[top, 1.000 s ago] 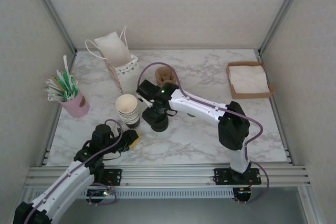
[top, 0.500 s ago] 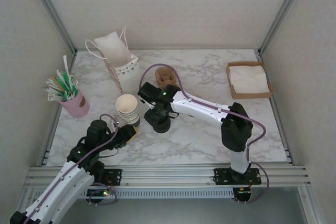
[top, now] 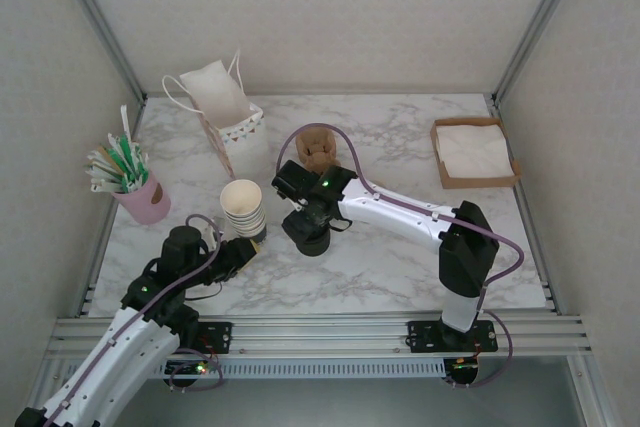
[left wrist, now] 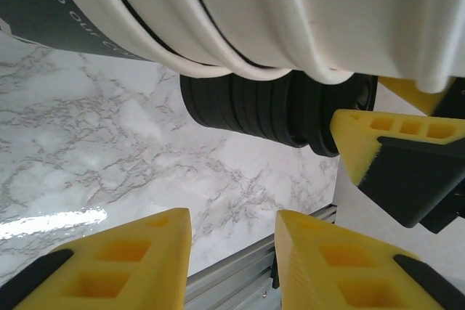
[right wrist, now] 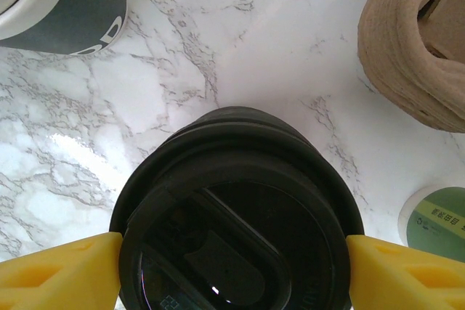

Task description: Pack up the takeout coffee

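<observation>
Straddling the stack of black lids [right wrist: 232, 150], the right claw [right wrist: 234, 252] stands wide open, holding it.

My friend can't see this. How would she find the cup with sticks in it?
Start at the marble table and go to its left edge. The pink cup stands there, left of the cream stack of paper cups. It's the only pink one, and green and white sticks poke out of its top.

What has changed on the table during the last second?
The left gripper moved forward to the foot of the cup stack, partly closed. The right gripper drifted slightly right, holding the black lid stack. The cup stack and other items stayed put.
</observation>
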Controlling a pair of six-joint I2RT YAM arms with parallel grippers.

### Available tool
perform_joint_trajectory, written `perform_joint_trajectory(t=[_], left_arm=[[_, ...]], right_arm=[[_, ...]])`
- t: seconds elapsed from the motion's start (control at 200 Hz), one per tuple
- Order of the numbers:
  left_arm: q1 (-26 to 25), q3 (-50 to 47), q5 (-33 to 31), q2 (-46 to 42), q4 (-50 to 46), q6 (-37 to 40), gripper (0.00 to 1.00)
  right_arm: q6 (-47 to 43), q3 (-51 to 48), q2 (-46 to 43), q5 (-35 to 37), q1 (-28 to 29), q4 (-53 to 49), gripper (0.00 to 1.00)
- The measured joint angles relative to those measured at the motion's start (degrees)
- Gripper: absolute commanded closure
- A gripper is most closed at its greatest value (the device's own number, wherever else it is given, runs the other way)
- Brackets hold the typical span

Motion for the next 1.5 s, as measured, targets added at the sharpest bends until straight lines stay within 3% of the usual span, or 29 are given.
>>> perform_joint_trajectory(t=[1.502], left_arm=[[0.00, 1.33, -1.51, 0.00, -3.96, 2.51, 0.65]], right_arm=[[4.63, 0.00, -0.83, 0.83, 0.02, 0.28, 0.23]])
